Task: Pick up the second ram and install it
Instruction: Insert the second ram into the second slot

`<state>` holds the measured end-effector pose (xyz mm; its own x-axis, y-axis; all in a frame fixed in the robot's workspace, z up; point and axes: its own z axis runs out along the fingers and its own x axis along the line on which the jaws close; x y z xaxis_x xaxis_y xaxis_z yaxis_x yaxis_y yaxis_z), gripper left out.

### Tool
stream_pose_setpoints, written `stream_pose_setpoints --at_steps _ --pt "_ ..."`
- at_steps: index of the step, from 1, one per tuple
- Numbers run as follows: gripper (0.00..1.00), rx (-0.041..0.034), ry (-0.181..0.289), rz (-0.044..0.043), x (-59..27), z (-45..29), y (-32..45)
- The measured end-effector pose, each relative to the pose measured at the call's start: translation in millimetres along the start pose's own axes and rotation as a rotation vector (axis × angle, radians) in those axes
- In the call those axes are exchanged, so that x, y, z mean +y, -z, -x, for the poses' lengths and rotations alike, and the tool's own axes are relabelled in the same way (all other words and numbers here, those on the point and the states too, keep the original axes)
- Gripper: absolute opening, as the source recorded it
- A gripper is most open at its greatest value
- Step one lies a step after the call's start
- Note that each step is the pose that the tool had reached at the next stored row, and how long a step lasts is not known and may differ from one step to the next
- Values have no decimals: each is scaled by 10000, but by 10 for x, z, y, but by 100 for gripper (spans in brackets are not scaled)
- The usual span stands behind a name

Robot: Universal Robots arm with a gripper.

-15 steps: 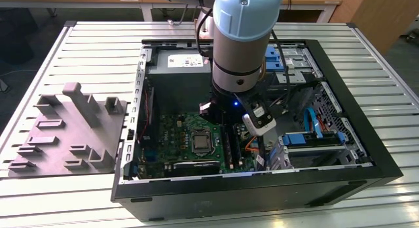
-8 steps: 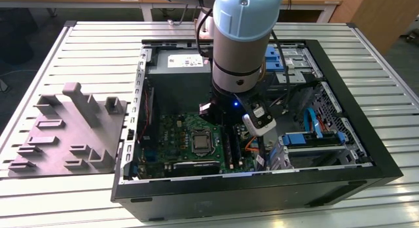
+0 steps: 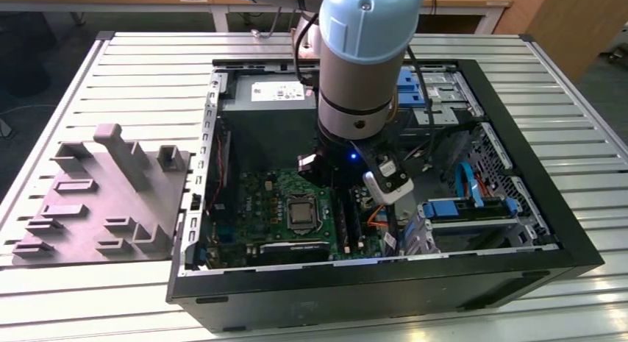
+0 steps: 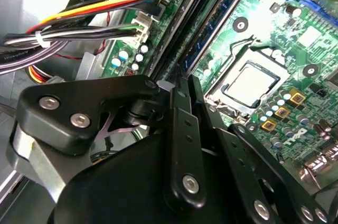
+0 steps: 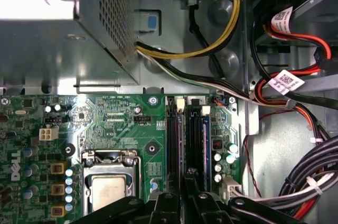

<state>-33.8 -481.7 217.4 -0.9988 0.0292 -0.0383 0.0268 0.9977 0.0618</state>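
The black gripper (image 5: pixel 186 195), fingers drawn narrow, sits over the slim dark memory stick (image 5: pixel 193 145) at lower centre, seated in the green motherboard (image 5: pixel 121 123).

The motherboard (image 5: pixel 119 118) was green with fine pale tracing, its sockets (image 5: pixel 174 139) black. The end effector (image 4: pixel 182 92) was matte black with silver screws. Cables (image 5: pixel 222 34) ran yellow, black, white, red and orange. The arm (image 3: pixel 363 33) was pale blue over silver. The case (image 3: pixel 393 283) was black, the worktop (image 3: pixel 118 77) ribbed silver-grey.
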Motion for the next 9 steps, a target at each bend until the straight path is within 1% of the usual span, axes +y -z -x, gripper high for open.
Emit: stream_pose_setpoints --at_steps 6,9 --pt "18 1 1 5 0 1 0" --pt "18 2 1 3 1 2 24"
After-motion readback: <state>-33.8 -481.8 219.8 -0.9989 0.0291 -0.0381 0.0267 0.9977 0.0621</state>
